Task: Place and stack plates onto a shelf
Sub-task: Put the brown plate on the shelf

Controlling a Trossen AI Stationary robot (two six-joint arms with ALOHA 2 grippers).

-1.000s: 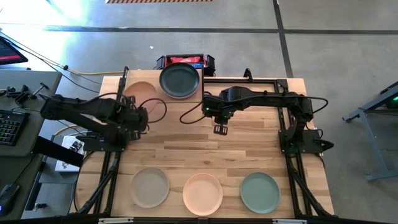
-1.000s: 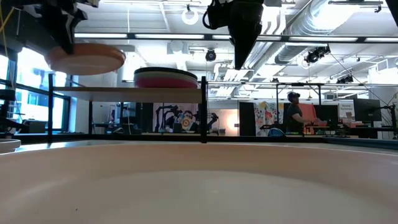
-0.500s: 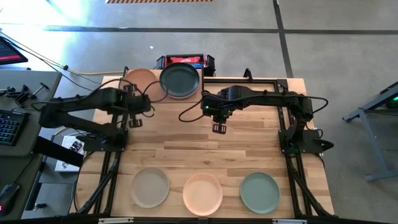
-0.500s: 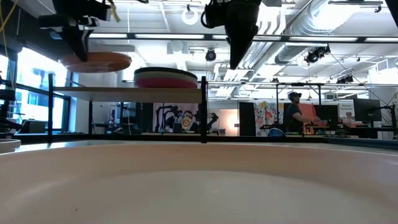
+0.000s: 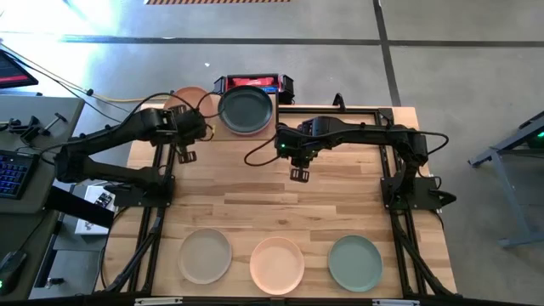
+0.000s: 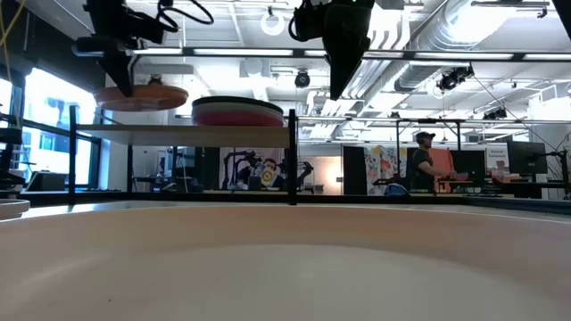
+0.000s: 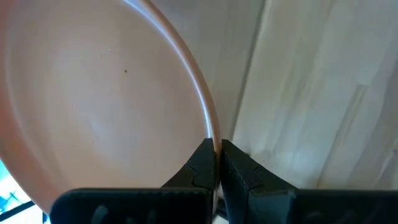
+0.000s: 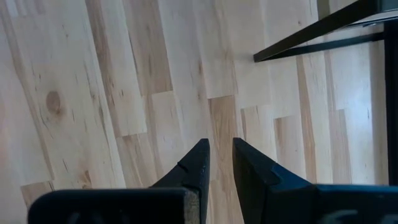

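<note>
My left gripper [image 5: 181, 119] is shut on a peach plate [image 5: 189, 96] and holds it level a little above the left half of the shelf [image 6: 178, 129]; the low view shows the plate [image 6: 143, 94] clear of the board. A stack of plates [image 6: 237, 111], dark grey on top [image 5: 246, 109] with magenta under it, rests on the shelf's right half. My right gripper [image 5: 299, 175] hangs over the table's middle, pointing down, empty, its fingers a narrow gap apart [image 8: 219, 149]. My left gripper pinches the peach plate's rim [image 7: 210, 127] between its two fingers, one finger on the plate's inner side and one outside. The fingers come from above, at the plate's near edge. The plate is lifted clear and level.
Three plates lie along the table's near edge: beige-grey [image 5: 205, 256], peach [image 5: 276, 264] and sage green [image 5: 354, 262]. One of them fills the low view's lower half [image 6: 285, 267]. A red and black box [image 5: 255, 82] stands behind the shelf. A person [image 6: 423, 160] stands far back in the room.
My left gripper has carried the peach plate toward the table's far edge, from over the table in front of the shelf to above the shelf's left half. The plate has stayed level and in the hold.
</note>
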